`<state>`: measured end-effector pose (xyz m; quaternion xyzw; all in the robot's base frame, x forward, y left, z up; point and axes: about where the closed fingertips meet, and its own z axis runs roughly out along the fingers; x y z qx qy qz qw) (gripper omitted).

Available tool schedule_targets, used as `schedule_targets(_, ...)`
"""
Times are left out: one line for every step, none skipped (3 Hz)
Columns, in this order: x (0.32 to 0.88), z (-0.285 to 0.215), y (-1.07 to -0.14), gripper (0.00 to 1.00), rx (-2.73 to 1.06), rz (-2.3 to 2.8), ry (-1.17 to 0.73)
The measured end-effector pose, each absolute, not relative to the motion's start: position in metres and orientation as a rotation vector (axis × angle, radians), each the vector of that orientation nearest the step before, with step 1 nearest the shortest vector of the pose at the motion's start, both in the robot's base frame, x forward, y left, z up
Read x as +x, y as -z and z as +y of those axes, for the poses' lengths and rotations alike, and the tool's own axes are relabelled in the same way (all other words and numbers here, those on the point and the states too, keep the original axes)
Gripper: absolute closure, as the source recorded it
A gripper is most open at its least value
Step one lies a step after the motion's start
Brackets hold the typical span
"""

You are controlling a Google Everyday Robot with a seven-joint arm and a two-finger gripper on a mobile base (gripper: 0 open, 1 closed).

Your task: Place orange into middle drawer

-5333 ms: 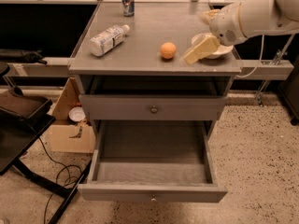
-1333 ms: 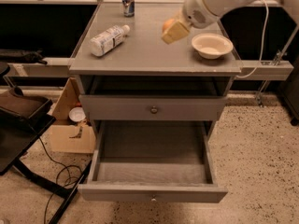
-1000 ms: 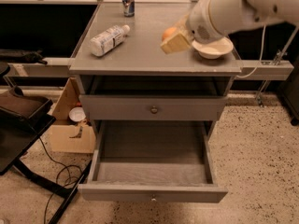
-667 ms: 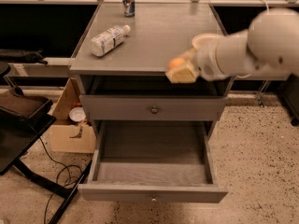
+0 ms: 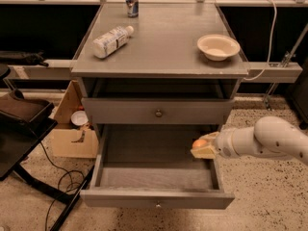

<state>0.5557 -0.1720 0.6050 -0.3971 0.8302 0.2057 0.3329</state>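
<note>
Low under the front right corner of the desk (image 5: 166, 42), the gripper (image 5: 203, 149) sat with its jaws closed on the orange (image 5: 198, 143). Being round, the orange showed no long axis or heading. It hung just inside the right wall of the drawer (image 5: 154, 178), which stood open past the desk's front edge, its length running along that edge. A bowl (image 5: 218, 46) sat near the right edge, and a bottle (image 5: 112, 41) lay near the left.
</note>
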Motion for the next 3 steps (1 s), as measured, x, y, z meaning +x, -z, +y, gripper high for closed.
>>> schedule_targets(0.559, -0.181, -0.539, 1.00, -1.027, 2.189, -0.620)
schedule_targets(0.582, -0.172, -0.472, 1.00, -1.129, 2.217, -0.686)
schedule_targets(0.585, -0.166, -0.471, 1.00, -1.134, 2.213, -0.680)
